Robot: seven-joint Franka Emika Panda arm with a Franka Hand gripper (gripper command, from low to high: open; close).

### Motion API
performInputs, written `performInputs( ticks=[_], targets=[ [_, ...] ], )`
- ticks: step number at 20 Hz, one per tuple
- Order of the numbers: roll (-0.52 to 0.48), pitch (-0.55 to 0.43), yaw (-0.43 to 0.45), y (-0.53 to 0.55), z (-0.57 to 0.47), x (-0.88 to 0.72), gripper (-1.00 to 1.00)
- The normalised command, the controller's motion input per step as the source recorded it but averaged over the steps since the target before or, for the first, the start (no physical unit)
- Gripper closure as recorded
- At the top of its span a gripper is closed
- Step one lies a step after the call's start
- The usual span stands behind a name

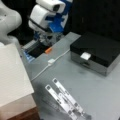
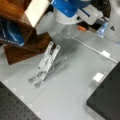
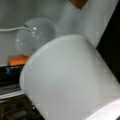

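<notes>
A white cup point(image 3: 67, 82) fills the wrist view, tilted and very close to the camera; the fingers themselves are hidden. In a front view my gripper point(image 1: 48, 38) hangs high over the table's back left corner, under the white and blue arm. Just beyond the cup sits a clear rounded glass piece point(image 3: 35, 37), which also shows in a front view point(image 2: 68, 31), with a white cable point(image 3: 12, 29) running up to it. A small orange piece point(image 1: 48, 50) lies beside the gripper.
A black box point(image 1: 97, 50) with a small white block point(image 1: 85, 56) stands at the right. A folding metal stand point(image 1: 66, 100) lies near the front. The white cable with its adapter point(image 1: 51, 61) crosses the table. A white box point(image 1: 12, 75) and a wooden shelf point(image 2: 22, 30) border the left.
</notes>
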Motion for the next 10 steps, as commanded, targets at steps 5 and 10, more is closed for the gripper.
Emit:
performInputs(
  ticks=[5, 10],
  targets=[
    [-0.449, 0.321, 0.068, -0.16, 0.13, 0.19, -1.0],
    [-0.347, 0.274, 0.044, -0.23, 0.14, 0.07, -1.0]
  ],
)
